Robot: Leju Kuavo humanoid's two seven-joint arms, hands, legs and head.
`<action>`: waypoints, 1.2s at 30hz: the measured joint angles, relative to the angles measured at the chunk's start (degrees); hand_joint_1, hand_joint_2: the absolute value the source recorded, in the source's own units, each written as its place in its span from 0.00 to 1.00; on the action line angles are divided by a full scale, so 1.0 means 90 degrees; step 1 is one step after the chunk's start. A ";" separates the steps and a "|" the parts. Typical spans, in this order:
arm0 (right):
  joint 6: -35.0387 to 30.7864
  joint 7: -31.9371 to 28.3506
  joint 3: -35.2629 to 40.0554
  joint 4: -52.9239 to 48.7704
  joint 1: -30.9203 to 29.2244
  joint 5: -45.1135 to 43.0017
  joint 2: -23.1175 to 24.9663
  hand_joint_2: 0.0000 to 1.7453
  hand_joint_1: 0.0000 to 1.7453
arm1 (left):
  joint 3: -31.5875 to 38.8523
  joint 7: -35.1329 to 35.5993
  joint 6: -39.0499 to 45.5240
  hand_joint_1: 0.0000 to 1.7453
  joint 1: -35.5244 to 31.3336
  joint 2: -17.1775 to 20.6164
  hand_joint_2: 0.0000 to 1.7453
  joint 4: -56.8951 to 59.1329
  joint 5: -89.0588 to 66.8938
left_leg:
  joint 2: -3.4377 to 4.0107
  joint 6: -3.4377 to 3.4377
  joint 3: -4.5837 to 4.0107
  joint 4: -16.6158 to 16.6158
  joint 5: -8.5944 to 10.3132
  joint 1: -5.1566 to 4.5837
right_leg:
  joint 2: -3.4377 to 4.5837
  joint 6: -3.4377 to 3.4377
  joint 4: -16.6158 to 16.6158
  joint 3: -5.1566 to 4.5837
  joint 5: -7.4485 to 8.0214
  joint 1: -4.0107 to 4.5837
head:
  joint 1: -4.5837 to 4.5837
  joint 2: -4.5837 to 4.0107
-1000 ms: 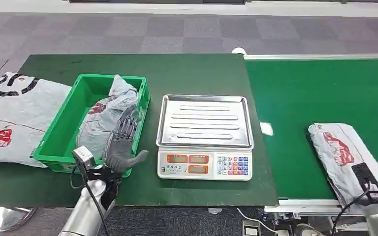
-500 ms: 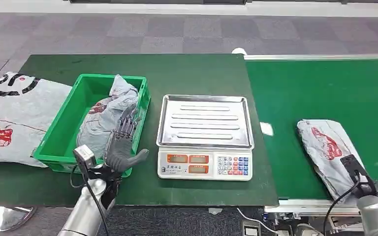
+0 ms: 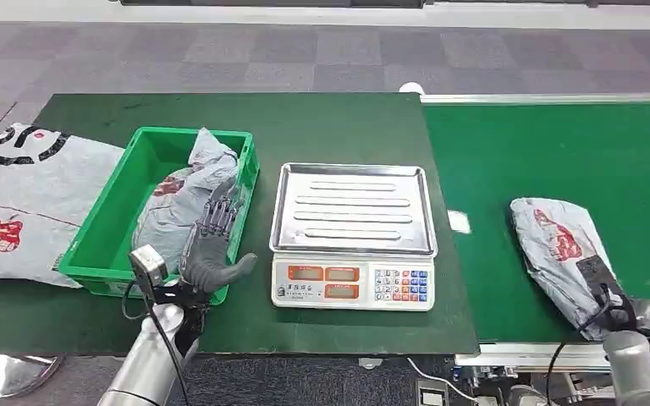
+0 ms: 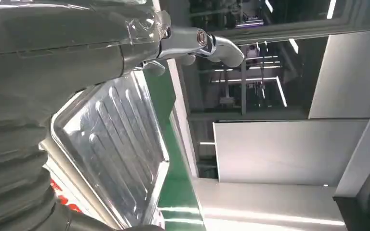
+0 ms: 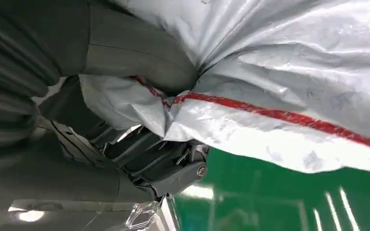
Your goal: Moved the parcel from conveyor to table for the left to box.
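Observation:
A grey plastic parcel (image 3: 556,249) with red print lies at the near edge of the green conveyor (image 3: 542,144). My right hand (image 3: 643,323) grips its near end. In the right wrist view the thumb (image 5: 130,57) presses into the crumpled parcel (image 5: 294,72) and dark fingers (image 5: 159,161) curl under it. My left hand (image 3: 210,247) is open with its fingers straight, hovering over the near right corner of the green box (image 3: 106,218). Another grey parcel (image 3: 178,203) lies inside that box.
A scale with a steel tray (image 3: 352,207) stands on the dark green table (image 3: 322,123) between the box and the conveyor; the tray (image 4: 115,144) appears beside my left hand (image 4: 53,57). A large flat grey bag (image 3: 25,199) lies left of the box.
My right hand has drawn the parcel leftward along the conveyor and turned it a little. The left hand has stayed by the box.

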 measured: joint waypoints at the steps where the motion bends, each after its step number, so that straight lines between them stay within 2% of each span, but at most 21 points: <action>1: -0.0206 -0.0124 0.0000 -0.0070 0.0007 -0.0077 0.0024 1.00 1.00 | 0.0000 0.0000 0.0031 0.00 -0.0001 0.0000 1.00 0.0007 0.0000 | 0.0000 0.0000 0.0000 0.0000 0.0000 -0.0001 | 0.0000 0.0000 0.0000 0.0000 0.0000 -0.0001 | 0.0000 0.0000; 4: -0.0939 -0.0700 -0.0027 -0.0348 0.0014 -0.0464 0.0100 1.00 1.00 | 0.0000 0.0000 0.0058 0.00 -0.0011 0.0000 1.00 0.0034 0.0000 | 0.0000 0.0000 0.0000 0.0000 0.0001 -0.0001 | 0.0000 0.0000 0.0001 0.0000 0.0000 0.0000 | 0.0000 0.0000; 8: -0.2294 -0.2882 -0.0417 -0.1403 0.0249 -0.2213 0.0371 1.00 1.00 | 0.0000 0.0000 0.0083 0.00 -0.0014 -0.0007 1.00 0.0036 0.0002 | -0.0011 0.0000 0.0001 0.0000 0.0002 0.0001 | -0.0013 -0.0001 0.0001 -0.0001 -0.0001 0.0001 | -0.0002 0.0000; 10: -0.2634 -0.3708 -0.0656 -0.2133 0.0472 -0.3073 0.0559 1.00 1.00 | 0.0000 0.0000 0.0177 0.00 -0.0024 -0.0024 1.00 0.0051 -0.0019 | -0.0023 0.0000 -0.0001 0.0000 0.0002 0.0004 | -0.0024 -0.0003 0.0001 0.0000 -0.0006 0.0004 | -0.0002 0.0000; 12: -0.2878 -0.4293 -0.0775 -0.2815 0.0680 -0.3697 0.0754 1.00 1.00 | 0.0000 0.0000 0.0262 0.00 -0.0042 -0.0048 1.00 0.0056 -0.0027 | -0.0022 -0.0002 -0.0002 -0.0001 0.0001 0.0004 | -0.0022 -0.0002 0.0003 0.0000 -0.0007 0.0004 | 0.0000 0.0000; 14: -0.3133 -0.4597 -0.0801 -0.3557 0.0926 -0.4038 0.0961 1.00 1.00 | 0.0000 0.0000 0.0306 0.00 -0.0074 -0.0085 1.00 0.0058 -0.0027 | -0.0018 -0.0004 -0.0001 -0.0001 -0.0001 0.0004 | -0.0018 -0.0002 0.0003 -0.0002 -0.0008 0.0003 | 0.0000 0.0000; 17: -0.3370 -0.4673 -0.0799 -0.4758 0.1254 -0.4083 0.1255 1.00 1.00 | 0.0000 0.0000 0.0308 0.00 -0.0096 -0.0114 1.00 0.0068 -0.0027 | -0.0018 -0.0004 -0.0002 -0.0001 -0.0001 0.0003 | -0.0018 -0.0002 0.0003 -0.0002 -0.0009 0.0002 | 0.0000 0.0000; 21: -0.3401 -0.4688 -0.0723 -0.6133 0.1426 -0.3244 0.1656 1.00 1.00 | 0.0000 0.0000 0.0411 0.00 -0.0132 -0.0143 1.00 0.0090 -0.0027 | -0.0008 -0.0005 0.0000 -0.0003 -0.0001 0.0005 | -0.0012 -0.0003 0.0005 -0.0002 -0.0009 0.0005 | 0.0000 0.0000; 26: -0.3247 -0.4660 -0.0006 -0.6541 0.1409 -0.3239 0.1800 1.00 1.00 | 0.0000 0.0000 0.0488 0.00 -0.0154 -0.0158 1.00 0.0083 -0.0027 | 0.0000 -0.0007 -0.0002 -0.0004 0.0003 0.0006 | -0.0005 -0.0006 0.0007 0.0008 -0.0004 0.0005 | 0.0000 0.0000; 27: -0.3024 -0.4563 0.0188 -0.6425 0.1302 -0.3200 0.1792 1.00 1.00 | 0.0000 0.0000 0.0490 0.00 -0.0153 -0.0158 1.00 0.0073 -0.0024 | 0.0001 -0.0007 -0.0001 -0.0004 0.0004 0.0007 | -0.0004 -0.0006 0.0009 0.0008 -0.0003 0.0005 | 0.0000 0.0000; 28: -0.2625 -0.4371 0.0426 -0.6226 0.1135 -0.3076 0.1773 1.00 1.00 | 0.0000 0.0000 0.0490 0.00 -0.0155 -0.0155 1.00 0.0058 -0.0024 | 0.0013 -0.0010 -0.0047 -0.0005 0.0002 0.0006 | 0.0006 -0.0012 0.0010 0.0009 0.0002 0.0003 | 0.0000 0.0000; 30: -0.1136 -0.3557 0.1223 -0.5581 0.0645 -0.2344 0.1741 1.00 1.00 | 0.0000 0.0000 0.0435 0.00 -0.0195 -0.0160 1.00 0.0037 -0.0024 | 0.0064 -0.0017 -0.0028 -0.0005 -0.0008 0.0005 | 0.0058 -0.0015 0.0008 0.0009 0.0005 0.0003 | 0.0000 0.0000; 32: -0.0277 -0.3177 0.1949 -0.4965 0.0190 -0.1754 0.1746 1.00 1.00 | 0.0000 0.0000 0.0408 0.00 -0.0233 -0.0175 1.00 0.0032 -0.0027 | 0.0073 -0.0017 0.0032 -0.0003 0.0012 0.0006 | 0.0066 -0.0022 0.0006 0.0000 0.0020 0.0005 | -0.0005 0.0000; 36: 0.0441 -0.3027 0.3190 -0.3914 -0.0336 -0.1272 0.1819 1.00 1.00 | -0.0005 0.0000 0.0374 0.00 -0.0265 -0.0185 1.00 0.0034 -0.0044 | -0.0015 -0.0028 0.0008 -0.0003 0.0050 0.0015 | -0.0011 -0.0022 0.0011 -0.0001 0.0024 0.0015 | 0.0000 0.0000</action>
